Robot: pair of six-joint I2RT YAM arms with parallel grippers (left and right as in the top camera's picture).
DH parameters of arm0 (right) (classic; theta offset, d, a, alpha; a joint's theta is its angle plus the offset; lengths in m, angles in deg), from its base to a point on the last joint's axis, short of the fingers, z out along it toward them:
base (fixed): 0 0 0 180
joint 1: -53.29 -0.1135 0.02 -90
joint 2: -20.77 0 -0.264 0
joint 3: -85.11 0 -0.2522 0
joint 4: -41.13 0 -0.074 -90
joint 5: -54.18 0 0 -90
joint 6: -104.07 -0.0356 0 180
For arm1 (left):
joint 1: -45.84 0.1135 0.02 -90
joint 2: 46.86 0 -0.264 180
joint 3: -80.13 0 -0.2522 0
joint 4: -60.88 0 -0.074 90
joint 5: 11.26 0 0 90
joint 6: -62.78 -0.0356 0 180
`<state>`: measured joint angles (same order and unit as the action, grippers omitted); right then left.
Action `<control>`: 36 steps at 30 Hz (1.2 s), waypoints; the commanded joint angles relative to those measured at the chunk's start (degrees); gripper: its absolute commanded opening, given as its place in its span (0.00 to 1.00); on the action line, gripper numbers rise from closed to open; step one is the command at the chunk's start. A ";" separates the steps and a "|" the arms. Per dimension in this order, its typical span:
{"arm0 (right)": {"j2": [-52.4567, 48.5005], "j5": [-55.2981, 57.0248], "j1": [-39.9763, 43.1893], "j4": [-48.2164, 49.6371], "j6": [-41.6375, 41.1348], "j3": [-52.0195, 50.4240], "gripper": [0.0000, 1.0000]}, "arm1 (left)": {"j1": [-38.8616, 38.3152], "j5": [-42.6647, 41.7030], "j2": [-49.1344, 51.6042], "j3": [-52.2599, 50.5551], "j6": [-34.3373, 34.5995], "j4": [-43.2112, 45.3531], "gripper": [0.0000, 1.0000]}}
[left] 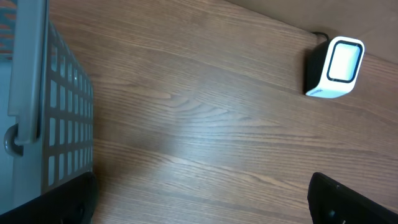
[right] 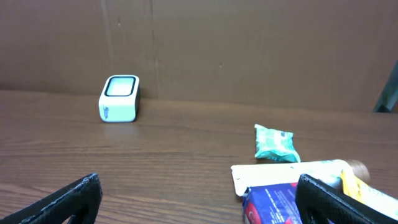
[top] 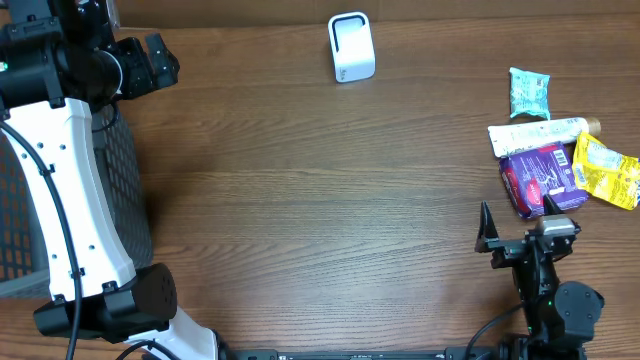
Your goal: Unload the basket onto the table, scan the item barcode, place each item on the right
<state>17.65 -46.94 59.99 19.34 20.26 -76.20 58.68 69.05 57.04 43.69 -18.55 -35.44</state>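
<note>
A white barcode scanner point(top: 351, 47) stands at the back of the table, also seen from the left wrist point(left: 336, 65) and the right wrist point(right: 119, 98). At the right lie a purple packet point(top: 540, 178), a white tube point(top: 535, 133), a teal packet point(top: 528, 92) and a yellow packet point(top: 606, 172). My right gripper point(top: 518, 218) is open just in front of the purple packet point(right: 273, 202), whose near corner lies beside the right finger point(right: 345, 202). My left gripper point(top: 160, 62) hangs open and empty at the far left, above bare wood point(left: 202, 208).
A grey mesh basket point(left: 56, 112) stands at the table's left edge, beside the left arm point(top: 75, 180). A brown wall point(right: 249, 43) closes the back of the table. The teal packet point(right: 276, 143) and white tube point(right: 292, 171) lie beyond the purple one.
</note>
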 commanded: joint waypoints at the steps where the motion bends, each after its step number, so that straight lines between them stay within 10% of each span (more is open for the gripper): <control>1: 1.42 0.63 -0.33 1.11 0.09 -2.12 1.00 | -0.26 -0.42 -0.13 0.70 0.37 0.11 1.00; 36: 2.95 1.01 -0.33 4.37 0.07 -4.48 1.00 | -0.26 -0.42 -0.13 0.70 0.37 0.09 1.00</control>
<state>19.93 -46.37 59.99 23.45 20.28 -80.03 58.68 69.05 57.04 43.69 -18.55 -35.42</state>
